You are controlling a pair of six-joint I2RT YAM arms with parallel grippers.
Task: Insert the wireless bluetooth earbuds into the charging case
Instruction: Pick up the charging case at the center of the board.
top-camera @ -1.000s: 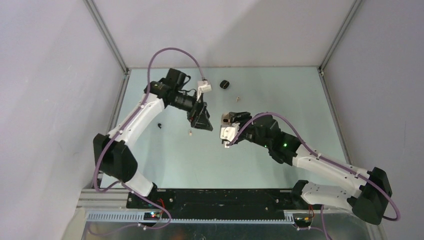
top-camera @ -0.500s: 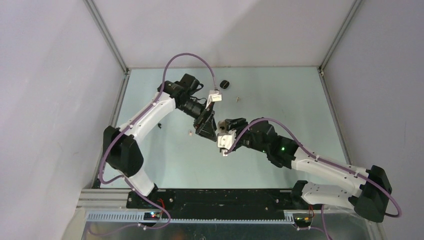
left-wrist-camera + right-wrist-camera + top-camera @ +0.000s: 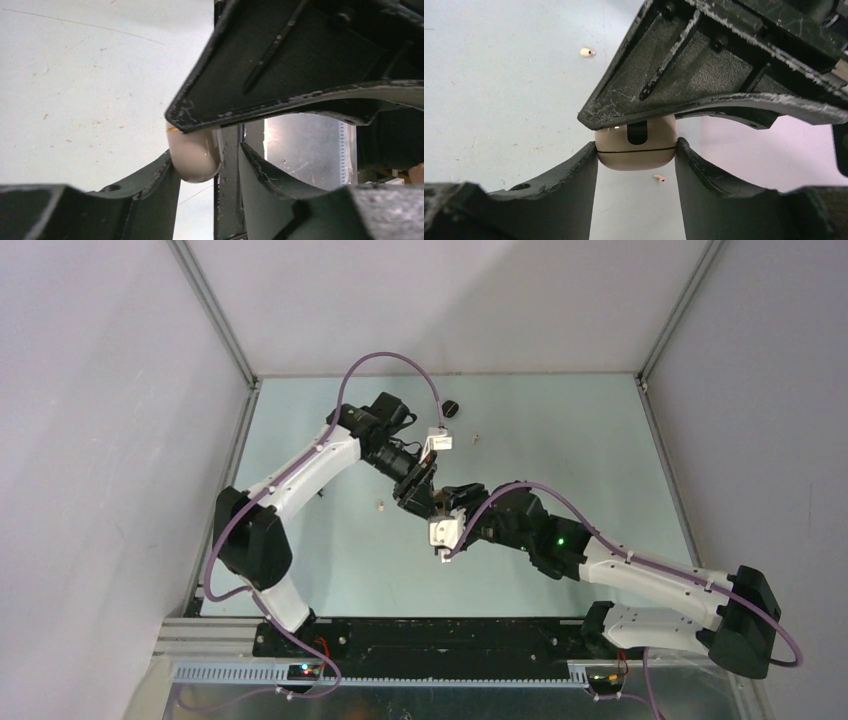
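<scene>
- We count two hands. The left hand [image 3: 426, 498] and the right hand [image 3: 446, 525] meet tip to tip at the centre of the overhead view.
- There is one pale beige charging case [image 3: 635, 149]. It sits in the middle of the right wrist view, pinched on both sides by the right hand's fingers [image 3: 569, 175] and raised above the desk [image 3: 560, 450].
- The case is closed — an unbroken seam runs across it, and nothing of its inside shows.
- The left hand brackets the case's rounded end, which touches one of its fingers [image 3: 150, 185] at centre-left of the left wrist view. That hand is not yet clenched on the case.
- Two pale earbuds lie loose on the desk, both outside the case and well apart from each other. One earbud [image 3: 476, 438] is in the upper centre of the overhead view, and the other earbud [image 3: 381, 505] is left of the hands.
- One black round object [image 3: 450, 408] sits on the desk at upper centre, near the first earbud.
</scene>
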